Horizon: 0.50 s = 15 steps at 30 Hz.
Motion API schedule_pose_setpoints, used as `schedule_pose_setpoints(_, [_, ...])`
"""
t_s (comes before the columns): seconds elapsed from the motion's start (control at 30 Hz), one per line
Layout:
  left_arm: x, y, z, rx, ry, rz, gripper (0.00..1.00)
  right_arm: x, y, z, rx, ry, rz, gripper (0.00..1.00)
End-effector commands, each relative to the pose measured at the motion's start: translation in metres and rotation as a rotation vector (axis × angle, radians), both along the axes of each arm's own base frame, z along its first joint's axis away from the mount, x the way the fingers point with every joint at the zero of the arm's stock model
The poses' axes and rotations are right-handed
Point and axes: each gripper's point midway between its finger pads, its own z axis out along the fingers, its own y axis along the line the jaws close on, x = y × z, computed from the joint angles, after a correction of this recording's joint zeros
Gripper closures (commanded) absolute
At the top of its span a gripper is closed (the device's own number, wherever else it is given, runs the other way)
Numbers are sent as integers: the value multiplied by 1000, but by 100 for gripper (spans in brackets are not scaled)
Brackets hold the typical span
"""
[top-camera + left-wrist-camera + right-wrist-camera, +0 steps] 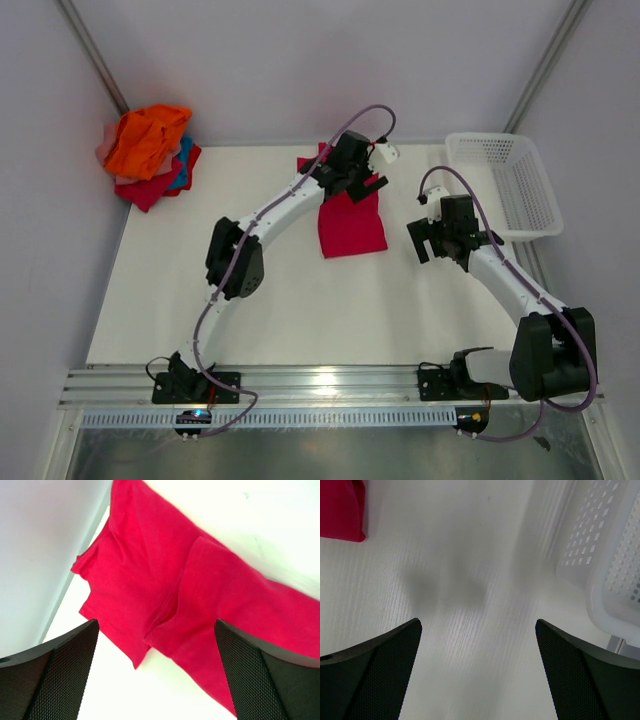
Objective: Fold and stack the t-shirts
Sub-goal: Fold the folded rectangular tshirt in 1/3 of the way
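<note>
A crimson t-shirt [352, 228] lies folded into a long strip at the back middle of the table. My left gripper [368, 187] hovers over its far end, open, with nothing between its fingers. The left wrist view shows the crimson t-shirt [165, 580] below the left gripper [156, 625], with one folded layer overlapping another. My right gripper [425, 243] stands open to the right of the shirt, apart from it. In the right wrist view, the right gripper [477, 625] is over bare table and a corner of the shirt [340, 510] shows at top left. Other t-shirts [150, 150], orange, red, blue and pale pink, are heaped at the back left corner.
A white plastic mesh basket [505, 185] stands at the back right, close to the right arm; its wall [605, 555] fills the right side of the right wrist view. Walls enclose the table [300, 310] on three sides.
</note>
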Motion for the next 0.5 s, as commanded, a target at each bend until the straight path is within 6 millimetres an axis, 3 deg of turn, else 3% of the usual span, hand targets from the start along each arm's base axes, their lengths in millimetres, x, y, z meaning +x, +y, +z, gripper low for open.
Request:
schedule_pose_setpoints(0.0, [-40, -3, 69, -176, 59, -13, 1, 12, 5, 18, 16, -60, 2, 1])
schedule_pose_setpoints(0.13, [-101, 23, 40, -150, 227, -66, 1, 13, 1, 23, 7, -82, -17, 1])
schedule_pose_setpoints(0.2, [-121, 29, 32, -163, 278, -89, 1, 18, -4, 29, 0, -118, -56, 1])
schedule_pose_setpoints(0.23, [-137, 37, 10, -142, 336, -89, 1, 20, -12, 34, -28, -143, -96, 1])
schedule_pose_setpoints(0.3, [-152, 45, 10, -145, 341, -103, 1, 20, -21, 38, -51, -169, -140, 1])
schedule_pose_setpoints(0.33, [-165, 50, -7, -113, 374, -105, 1, 21, -26, 40, -70, -181, -163, 1])
schedule_pose_setpoints(0.47, [-185, 55, -32, -58, 385, -103, 1, 21, -25, 38, -71, -172, -163, 1])
